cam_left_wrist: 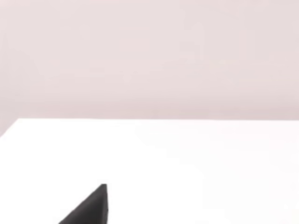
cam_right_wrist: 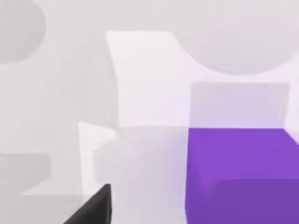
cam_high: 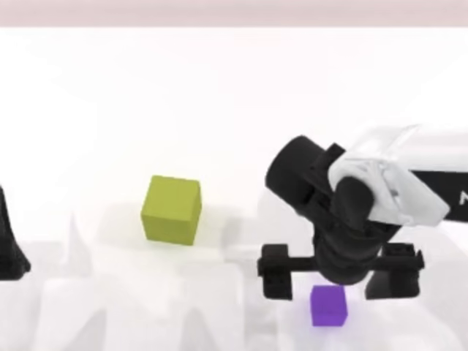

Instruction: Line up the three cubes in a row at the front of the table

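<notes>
A large olive-green cube rests on the white table left of centre. A small purple cube sits near the front edge at the right. My right gripper hovers just behind and above the purple cube, open wide, with one finger on each side and nothing held. The right wrist view shows the purple cube close by and one dark fingertip apart from it. My left arm is parked at the table's left edge. One of its fingertips shows over bare table.
A pale pinkish strip runs along the table's far edge. Bare white surface lies between the olive-green cube and the right arm, and across the back of the table.
</notes>
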Robot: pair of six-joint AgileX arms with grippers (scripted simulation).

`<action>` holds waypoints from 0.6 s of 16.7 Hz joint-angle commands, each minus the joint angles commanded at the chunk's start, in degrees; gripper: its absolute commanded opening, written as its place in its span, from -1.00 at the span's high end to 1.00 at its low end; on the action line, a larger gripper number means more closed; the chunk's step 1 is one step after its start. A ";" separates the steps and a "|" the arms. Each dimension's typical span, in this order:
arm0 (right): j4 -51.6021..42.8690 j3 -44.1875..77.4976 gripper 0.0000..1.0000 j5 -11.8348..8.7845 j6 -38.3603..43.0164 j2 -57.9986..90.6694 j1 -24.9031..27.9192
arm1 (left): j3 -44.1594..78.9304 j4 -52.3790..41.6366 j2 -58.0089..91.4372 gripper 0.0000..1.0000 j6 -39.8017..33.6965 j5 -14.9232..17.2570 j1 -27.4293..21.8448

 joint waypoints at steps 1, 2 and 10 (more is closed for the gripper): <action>-1.79 1.16 -1.00 0.00 0.10 -0.63 0.06 | 0.00 0.00 0.00 -1.00 0.00 0.00 0.00; -3.94 2.40 -1.00 -0.01 0.16 -1.40 0.11 | 0.00 0.00 0.00 -1.00 0.00 0.00 0.00; -13.40 8.04 -1.00 -0.02 0.02 -5.19 0.58 | 0.00 0.00 0.00 -1.00 0.00 0.00 0.00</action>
